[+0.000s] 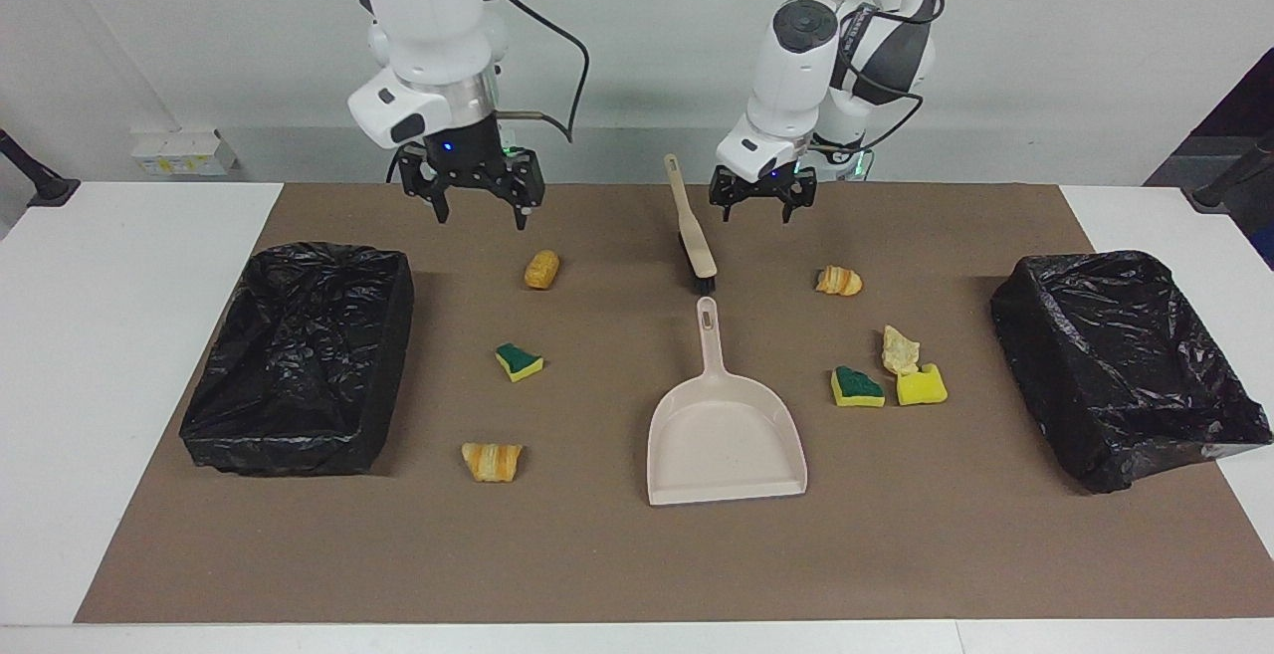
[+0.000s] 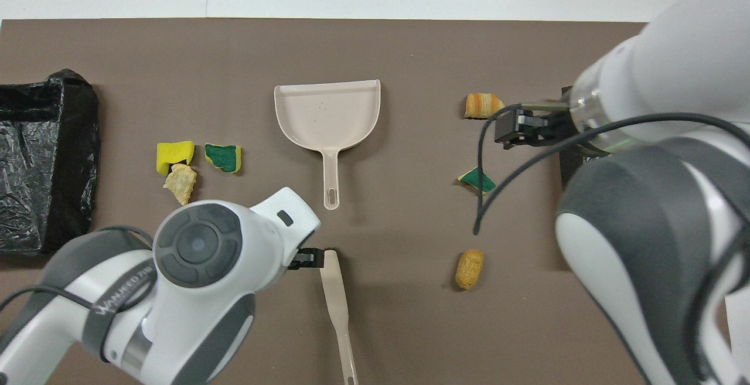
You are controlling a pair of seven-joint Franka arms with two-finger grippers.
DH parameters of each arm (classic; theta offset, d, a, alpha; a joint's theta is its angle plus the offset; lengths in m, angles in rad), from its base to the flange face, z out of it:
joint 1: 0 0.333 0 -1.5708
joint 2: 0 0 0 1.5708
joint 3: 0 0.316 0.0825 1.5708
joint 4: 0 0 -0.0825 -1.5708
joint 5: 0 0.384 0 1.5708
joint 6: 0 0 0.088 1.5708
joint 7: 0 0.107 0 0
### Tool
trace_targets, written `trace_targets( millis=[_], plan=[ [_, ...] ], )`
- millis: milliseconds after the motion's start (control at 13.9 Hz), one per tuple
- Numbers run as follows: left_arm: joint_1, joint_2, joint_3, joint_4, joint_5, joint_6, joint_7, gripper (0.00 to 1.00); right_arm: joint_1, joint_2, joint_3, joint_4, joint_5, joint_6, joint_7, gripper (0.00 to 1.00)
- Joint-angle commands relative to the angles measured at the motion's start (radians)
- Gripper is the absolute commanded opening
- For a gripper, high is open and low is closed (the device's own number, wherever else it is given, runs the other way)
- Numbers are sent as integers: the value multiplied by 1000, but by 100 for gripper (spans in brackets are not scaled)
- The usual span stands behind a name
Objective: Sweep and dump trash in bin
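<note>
The left gripper (image 1: pixel 761 204) hangs with its fingers spread wide and nothing between them, just beside the brush (image 1: pixel 693 228) at the robots' edge of the brown mat (image 1: pixel 637 564). The right gripper (image 1: pixel 479 204) is likewise wide open and empty, up in the air over the striped bread piece and green-topped sponge piece on its side. Taking the dustpan (image 1: pixel 725 432) as the centre of a clock in the facing view, the brush lies at twelve, its bristle end near the pan's handle tip; the striped bread piece (image 1: pixel 838 282) sits at about one; the pale chunk (image 1: pixel 900 349), the plain yellow sponge piece (image 1: pixel 922 385) and a green-topped sponge piece (image 1: pixel 856 387) cluster near two to three; another green-topped piece (image 1: pixel 519 361) lies at about ten, the tan chunk at eleven, and the last striped piece (image 1: pixel 492 461) at nine. Two bins lined with black bags stand at the table's ends, one (image 1: pixel 299 355) by the right arm, the other (image 1: pixel 1125 365) by the left. The scraps look light and soft, likely to roll or skid under bristles rather than resist. The brush and pan look like stiff, light, smooth plastic, best gripped on their narrow handles.
</note>
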Motion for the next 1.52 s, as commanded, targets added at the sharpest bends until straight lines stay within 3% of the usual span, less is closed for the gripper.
trace_targets(
  millis=[0,144,361,649,866,1082,1443],
  plan=[
    [-121,-85,18,-188,-5,166,-156,100,104,159,-2,150,-54,16,114,100],
    [-181,-85,18,-256,-5,248,-207,100,179,250,-2,193,-59,112,222,100],
    [-239,-121,17,-334,-5,275,-223,100,290,328,-8,193,-83,182,250,100],
    [-345,-133,17,-437,-5,433,-332,100,371,429,-4,187,-160,266,290,100],
    [-365,-124,17,-451,-5,450,-338,100,371,440,7,154,-197,309,244,100],
    [-365,-124,17,-453,-5,452,-338,79,358,431,7,77,-188,403,152,100],
    [-365,-122,17,-451,-5,450,-335,75,367,417,7,-27,-186,495,152,100]
  ],
)
